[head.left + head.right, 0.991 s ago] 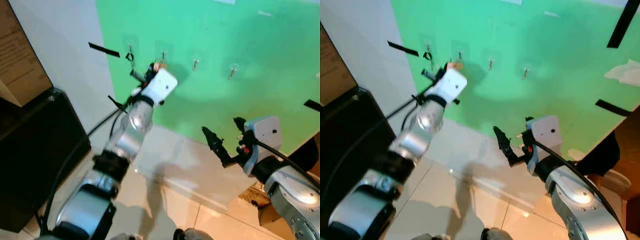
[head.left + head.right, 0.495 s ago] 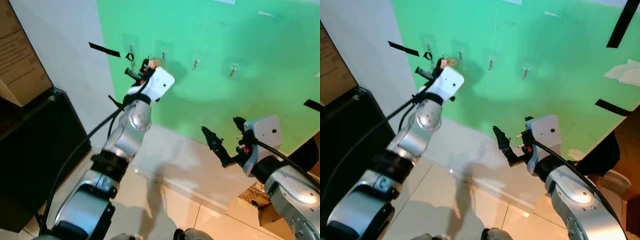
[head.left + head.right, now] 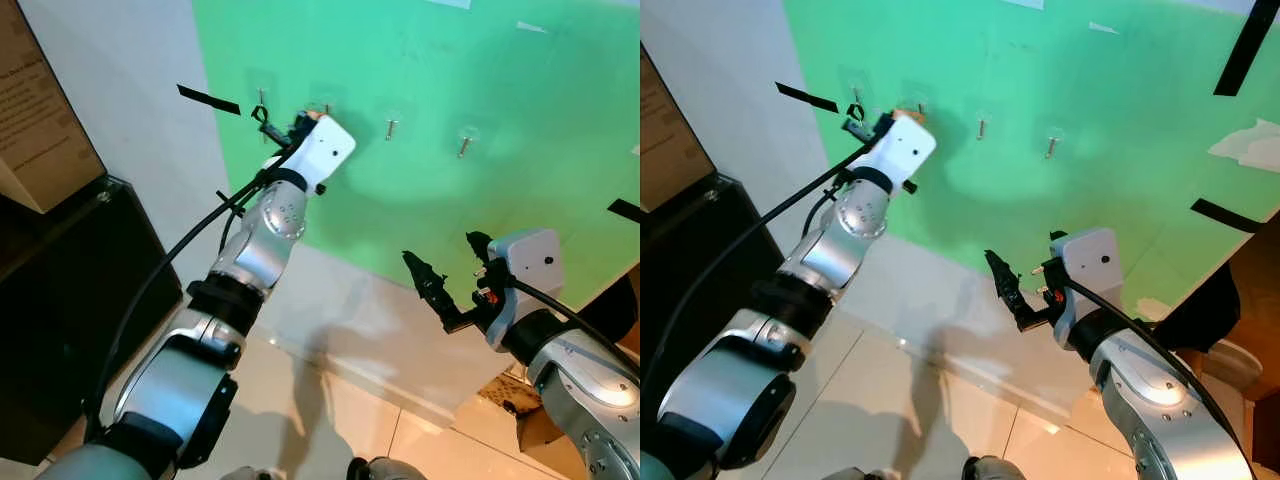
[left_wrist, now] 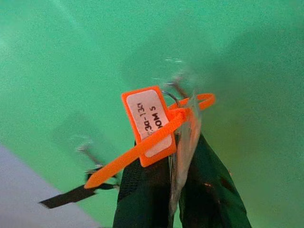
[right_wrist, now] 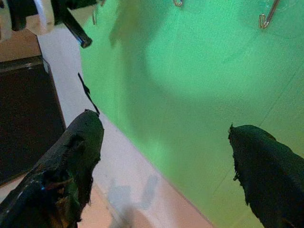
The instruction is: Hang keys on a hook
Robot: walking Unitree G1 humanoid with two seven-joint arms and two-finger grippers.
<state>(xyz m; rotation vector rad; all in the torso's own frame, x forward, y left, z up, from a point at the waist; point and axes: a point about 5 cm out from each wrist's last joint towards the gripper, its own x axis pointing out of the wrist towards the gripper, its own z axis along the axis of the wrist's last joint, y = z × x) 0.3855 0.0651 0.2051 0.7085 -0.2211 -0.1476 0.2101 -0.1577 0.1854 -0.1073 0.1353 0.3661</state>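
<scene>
My left gripper (image 3: 300,122) is raised against the green wall (image 3: 480,60), shut on a bunch of keys with an orange tag (image 4: 147,121). In the left wrist view the key ring (image 4: 171,97) sits right at a small metal hook (image 4: 178,88); whether it is over the hook I cannot tell. That hook (image 3: 326,105) is second from the left in a row of several hooks. My right gripper (image 3: 445,265) hangs lower and to the right, open and holding nothing, its fingers (image 5: 71,156) wide apart.
The leftmost hook (image 3: 261,98) carries a small dark loop. Two more hooks (image 3: 391,127) (image 3: 464,143) are bare. Black tape strips (image 3: 208,99) are stuck on the wall. A black cabinet (image 3: 70,290) stands on my left, and a white ledge (image 3: 380,330) runs below the wall.
My left gripper, with the keys, has barely moved and is still near the second hook. The right arm has not moved.
</scene>
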